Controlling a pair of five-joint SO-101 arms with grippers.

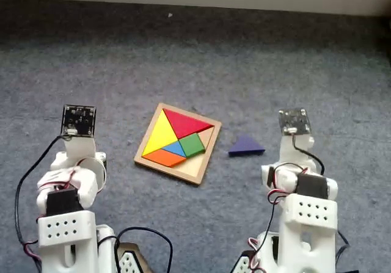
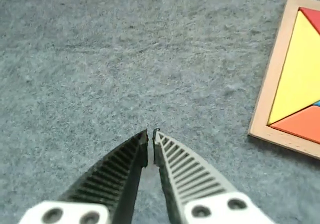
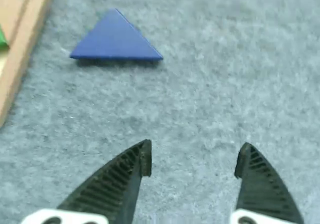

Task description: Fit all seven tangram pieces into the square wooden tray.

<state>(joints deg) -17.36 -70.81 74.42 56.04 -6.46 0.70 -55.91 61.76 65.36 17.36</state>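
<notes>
The square wooden tray lies turned at the middle of the grey carpet. It holds a yellow triangle, a red triangle, a green square, a small blue triangle and an orange piece; a small wood-coloured triangle lies at its right side, and its lower right corner is bare. A dark blue triangle lies flat on the carpet just right of the tray. My right gripper is open over bare carpet, a short way short of that dark blue triangle. My left gripper is shut on nothing, left of the tray.
The left arm and right arm stand at the near edge on either side of the tray. Grey carpet stretches to the far wall behind the tray. Cables hang by both arm bases.
</notes>
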